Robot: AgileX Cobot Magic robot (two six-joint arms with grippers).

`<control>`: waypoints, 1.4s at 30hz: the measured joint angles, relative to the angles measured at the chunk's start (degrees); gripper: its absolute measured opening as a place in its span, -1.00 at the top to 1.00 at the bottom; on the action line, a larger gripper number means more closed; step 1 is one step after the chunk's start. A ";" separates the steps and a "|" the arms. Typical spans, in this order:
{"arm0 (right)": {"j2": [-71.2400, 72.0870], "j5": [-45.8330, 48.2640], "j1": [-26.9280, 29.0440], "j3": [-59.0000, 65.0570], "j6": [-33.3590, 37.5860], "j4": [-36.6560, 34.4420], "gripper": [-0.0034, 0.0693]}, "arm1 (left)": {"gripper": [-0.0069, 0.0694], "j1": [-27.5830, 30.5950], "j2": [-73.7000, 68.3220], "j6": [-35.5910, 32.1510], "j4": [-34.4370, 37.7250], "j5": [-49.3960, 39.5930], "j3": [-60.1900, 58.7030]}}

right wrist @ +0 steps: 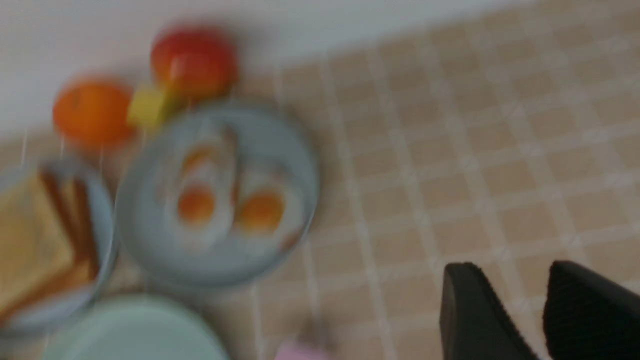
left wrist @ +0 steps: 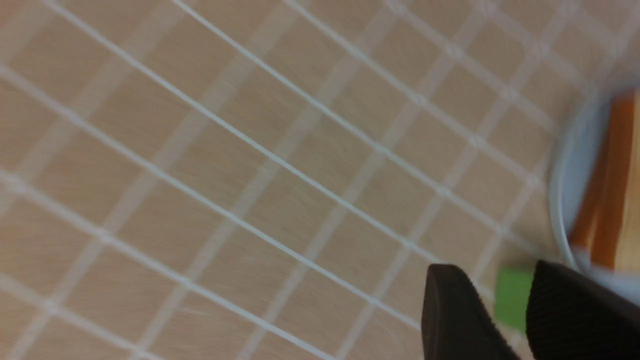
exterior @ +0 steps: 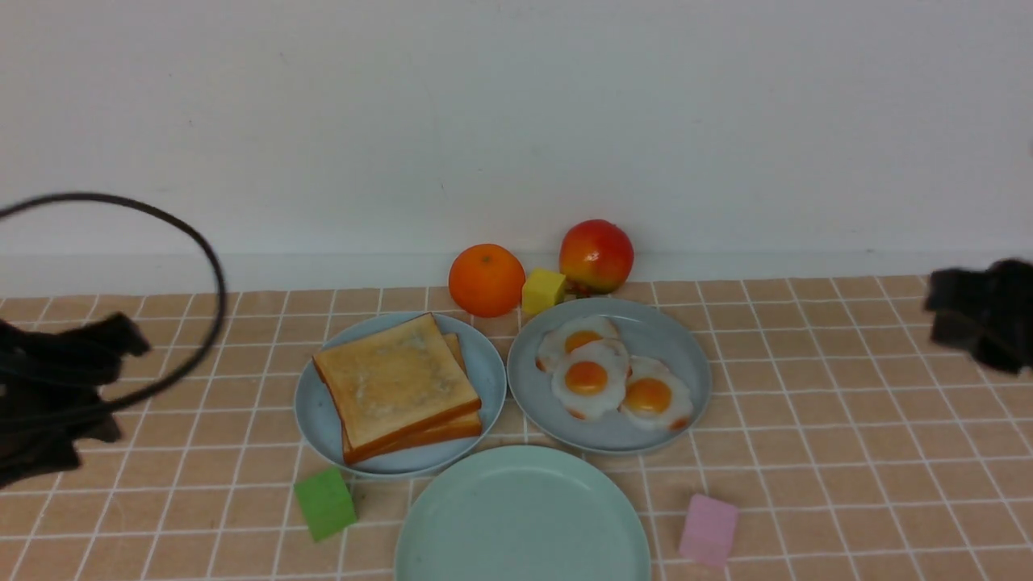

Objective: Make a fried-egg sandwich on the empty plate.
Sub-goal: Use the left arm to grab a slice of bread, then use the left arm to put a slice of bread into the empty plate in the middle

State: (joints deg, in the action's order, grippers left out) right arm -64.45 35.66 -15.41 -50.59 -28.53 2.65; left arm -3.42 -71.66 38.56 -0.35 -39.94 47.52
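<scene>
Two golden-brown toast slices (exterior: 395,389) lie stacked on a light blue plate (exterior: 315,403); their crusts show in the left wrist view (left wrist: 612,185). Three toy fried eggs (exterior: 601,375) lie on a grey-blue plate (exterior: 682,343), also in the right wrist view (right wrist: 220,200). The pale mint-green plate (exterior: 523,516) sits bare at the front centre. My left gripper (exterior: 97,355) is at the far left, open and empty (left wrist: 495,280). My right gripper (exterior: 964,315) is at the far right, open and empty (right wrist: 515,277).
An orange (exterior: 487,279), a yellow cube (exterior: 542,291) and a red-yellow apple (exterior: 596,255) stand by the back wall. A green cube (exterior: 325,503) lies left of the mint plate, a pink cube (exterior: 708,530) right of it. A black cable (exterior: 202,242) loops over the left arm.
</scene>
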 joint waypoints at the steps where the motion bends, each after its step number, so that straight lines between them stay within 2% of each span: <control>1: -1.14 0.88 -1.45 0.00 0.36 -1.46 0.25 | 0.19 -0.61 -1.70 -3.94 3.11 1.10 0.11; 2: -1.73 1.61 -2.23 0.00 0.79 -3.02 0.25 | 0.19 -1.01 -3.75 -7.84 6.35 2.00 0.28; 3: -3.12 2.74 -4.39 0.00 3.11 -6.83 0.25 | 0.19 -1.51 -6.91 -16.02 13.87 4.52 0.87; 5: -4.10 3.31 -6.36 0.00 7.25 -10.66 0.25 | 0.19 -1.71 -10.88 -23.05 21.27 7.67 1.85; 6: -4.18 3.42 -6.56 0.00 7.80 -11.08 0.25 | 0.19 -1.71 -10.88 -23.77 22.06 7.67 2.00; 8: -4.98 4.20 -8.62 0.00 15.54 -16.32 0.25 | 0.16 -1.78 -16.65 -32.55 30.75 10.06 4.53; 10: -5.20 5.21 -9.13 0.00 20.63 -20.00 0.25 | 0.10 -1.78 -20.70 -38.13 35.50 10.49 7.15; 11: -5.20 5.28 -9.19 0.00 21.03 -20.36 0.25 | 0.09 -1.78 -21.11 -38.13 35.89 10.49 7.43; 12: -5.24 5.91 -9.19 0.00 23.37 -22.43 0.25 | 0.03 -1.78 -23.77 -42.26 38.07 10.49 9.41; 15: -5.24 6.56 -9.19 0.00 25.90 -24.78 0.25 | -0.11 -1.78 -28.99 -47.60 40.70 10.49 13.72; 24: -5.27 9.20 -9.19 0.00 26.49 -25.39 0.25 | -0.13 -1.78 -39.29 -49.67 44.79 10.72 18.96; 31: -5.27 11.15 -9.19 0.00 26.54 -24.44 0.25 | 0.20 -1.78 -39.77 -49.67 45.64 10.72 19.34; 34: -5.27 11.80 -9.19 0.00 26.54 -24.05 0.25 | 0.48 -1.78 -39.36 -49.67 45.64 10.26 19.34; 38: -5.27 12.04 -9.19 0.00 26.59 -23.73 0.25 | 0.63 -1.78 -36.12 -49.67 44.85 8.95 19.34; 42: -5.27 12.09 -9.19 0.00 26.65 -23.01 0.25 | 0.63 -1.88 -30.59 -49.67 44.39 6.21 19.34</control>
State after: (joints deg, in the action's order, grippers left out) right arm -69.72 47.75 -24.60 -50.59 -1.88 -20.37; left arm -5.30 -102.26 -11.11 44.04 -33.73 66.86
